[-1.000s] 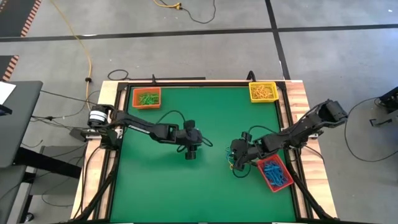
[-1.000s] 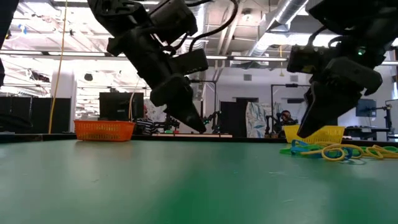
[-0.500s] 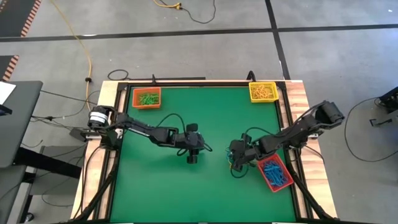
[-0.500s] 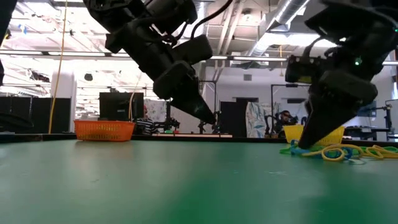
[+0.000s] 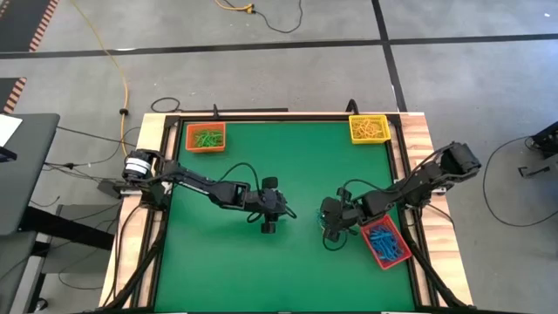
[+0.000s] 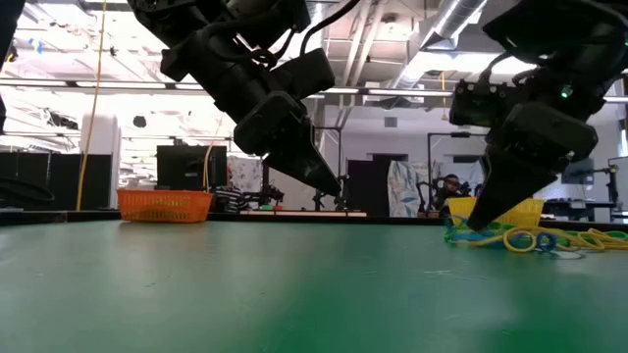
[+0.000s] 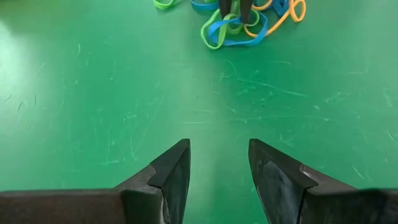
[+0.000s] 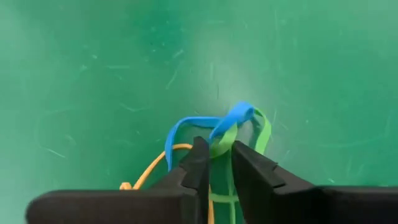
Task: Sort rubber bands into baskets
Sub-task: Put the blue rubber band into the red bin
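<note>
The robot has two black arms. Each arm is made of long thin parts joined by chunky round joints. Thin black cables loop along both arms. The left arm (image 5: 205,185) has a shiny silver round part near its base at the table's edge. The left gripper (image 7: 219,180) has two dark fingers (image 7: 171,174) shaped like wedges with flat slanted tips. The right gripper (image 8: 216,163) has the same dark pointed fingers.

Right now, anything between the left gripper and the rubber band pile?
Nothing: in the left wrist view, bare green mat runs from the left gripper to the rubber band pile.
</note>
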